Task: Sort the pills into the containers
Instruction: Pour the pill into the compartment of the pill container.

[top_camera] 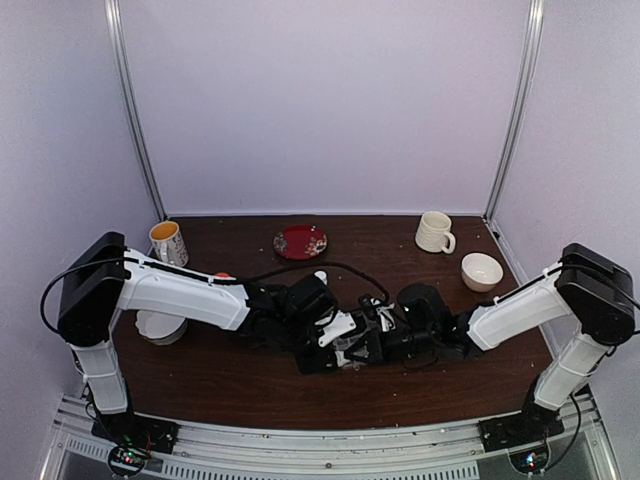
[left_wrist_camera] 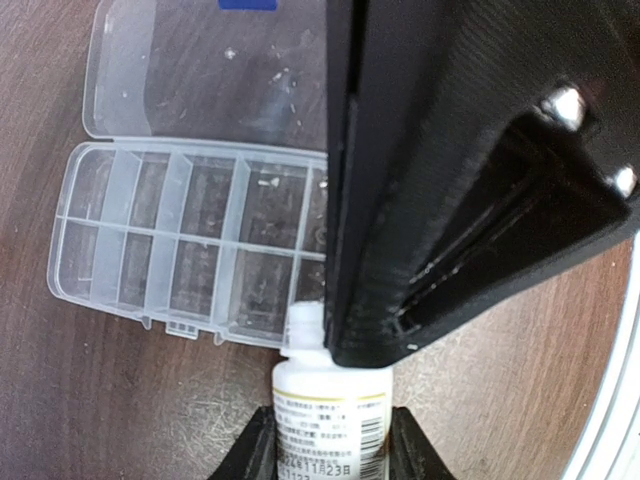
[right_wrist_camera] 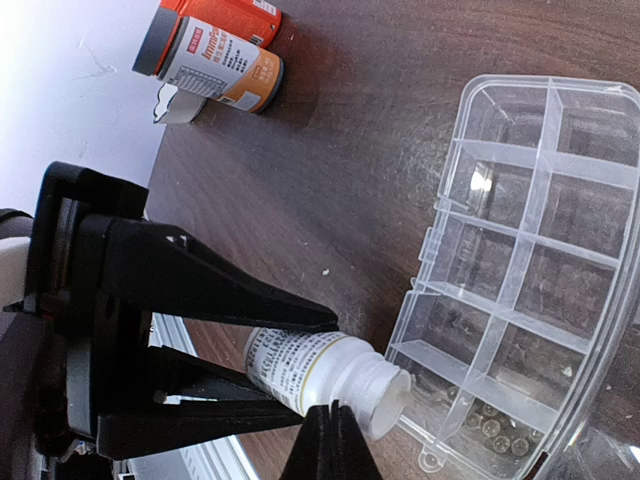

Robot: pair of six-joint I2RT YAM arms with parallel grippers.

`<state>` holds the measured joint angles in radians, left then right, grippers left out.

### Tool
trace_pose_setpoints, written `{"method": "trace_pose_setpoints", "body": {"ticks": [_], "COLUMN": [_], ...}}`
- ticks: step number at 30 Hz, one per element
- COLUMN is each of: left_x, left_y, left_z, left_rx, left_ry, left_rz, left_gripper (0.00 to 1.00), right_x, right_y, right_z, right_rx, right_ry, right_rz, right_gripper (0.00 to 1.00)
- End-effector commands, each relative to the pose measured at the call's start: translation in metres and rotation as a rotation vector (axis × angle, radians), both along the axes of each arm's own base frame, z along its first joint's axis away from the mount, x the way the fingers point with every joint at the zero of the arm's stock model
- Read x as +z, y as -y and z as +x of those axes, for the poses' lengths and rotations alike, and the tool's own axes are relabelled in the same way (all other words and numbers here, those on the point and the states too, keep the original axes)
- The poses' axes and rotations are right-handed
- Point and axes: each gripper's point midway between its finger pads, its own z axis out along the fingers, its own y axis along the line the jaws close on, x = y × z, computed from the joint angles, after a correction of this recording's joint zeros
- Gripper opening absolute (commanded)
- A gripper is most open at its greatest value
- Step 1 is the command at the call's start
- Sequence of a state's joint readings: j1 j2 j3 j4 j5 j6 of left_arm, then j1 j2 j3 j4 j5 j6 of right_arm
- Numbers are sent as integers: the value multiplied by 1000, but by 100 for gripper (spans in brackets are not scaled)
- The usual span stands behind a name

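1. Nearest: left tool (left_wrist_camera: 328, 442) pinches a small white bottle (right_wrist_camera: 318, 368), cap off, lying nearly flat above the counter (right_wrist_camera: 330, 180).
2. right tool (right_wrist_camera: 335, 428) pressed together, tips touching the bottle neck.
3. Bottle's long axis points at the clear box (right_wrist_camera: 430, 272); mouth just beside its rim.
4. pills (right_wrist_camera: 497, 430) sit in the end cell, just past the mouth.
5. Likely next move: left arm tips further.

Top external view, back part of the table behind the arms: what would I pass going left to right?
Yellow mug → red plate → cream mug → white bowl.
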<state>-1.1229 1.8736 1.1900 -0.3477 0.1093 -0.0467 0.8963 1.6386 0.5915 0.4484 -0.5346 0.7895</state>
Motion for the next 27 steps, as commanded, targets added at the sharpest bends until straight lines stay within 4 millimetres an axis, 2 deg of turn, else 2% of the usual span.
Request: {"method": "trace_pose_setpoints", "body": {"ticks": [1,6,15,19,23,27], "left_x": [18,18,22,21,23,32], "left_y": [17,17,17,16,15,13], "left_z": [3,4,6,6,7,8], "left_rx": [-24,-23,-13,-4,4,15], "left_ry": [26,27,50,60,71,99], "left_rz": [-76,-77,-108,-133,-153,-193], "left_gripper": [0,0,0,0,0,0], "right_x": [17,35,34,32,36,25], "right_y": [4,14,34,57,89,128], "right_z": [5,7,15,22,30,36], "right_rx": [-28,-46,-90,-120,-169,-212], "right_ry": [48,104,134,164,214,211], "right_rz": [24,39,-31,-109,-226,-409], "right_gripper": [0,0,0,4,22,29]}}
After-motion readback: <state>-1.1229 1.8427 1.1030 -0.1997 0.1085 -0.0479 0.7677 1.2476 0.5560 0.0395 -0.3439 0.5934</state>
